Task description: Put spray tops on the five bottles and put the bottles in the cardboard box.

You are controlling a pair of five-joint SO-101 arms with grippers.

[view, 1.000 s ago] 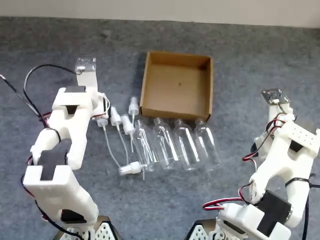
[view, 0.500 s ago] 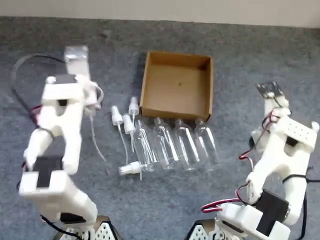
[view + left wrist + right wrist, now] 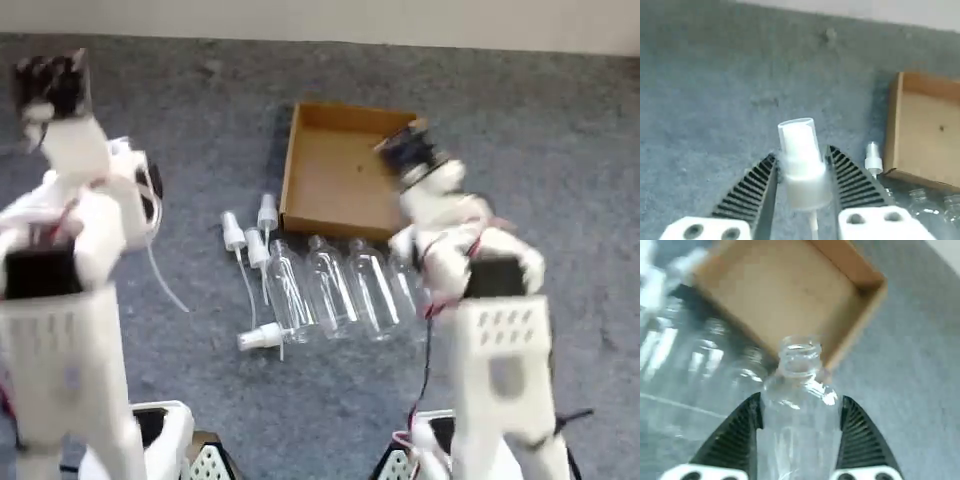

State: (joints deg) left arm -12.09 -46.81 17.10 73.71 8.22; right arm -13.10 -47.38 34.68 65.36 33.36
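You had the left gripper (image 3: 802, 172) clamped on a white spray top (image 3: 801, 160). Its ribbed black jaws pressed the collar from both sides, and the nozzle head stood up past the jaw tips. In the high view that arm was raised at the left of the grey table (image 3: 560, 130), well apart from the other parts, and the thin dip tube (image 3: 165, 283) trailed down beneath it. Your right gripper (image 3: 799, 420) was closed on a clear bottle (image 3: 797, 405), one jaw against each side of the body. The bottle's uncapped neck pointed away from the wrist toward the cardboard box (image 3: 785, 290). From above, that arm hung over the right end of the row of bottles (image 3: 330, 290), just in front of the box's near wall. The rest of the row lay side by side on the table with necks toward the box, the rightmost partly hidden by the arm. You had three loose spray tops (image 3: 255, 250) lying close together just beside the box's front left corner. A fourth spray top (image 3: 262, 338) lay on its side touching the base of the leftmost bottle. The box sat open side up at the middle of the table.
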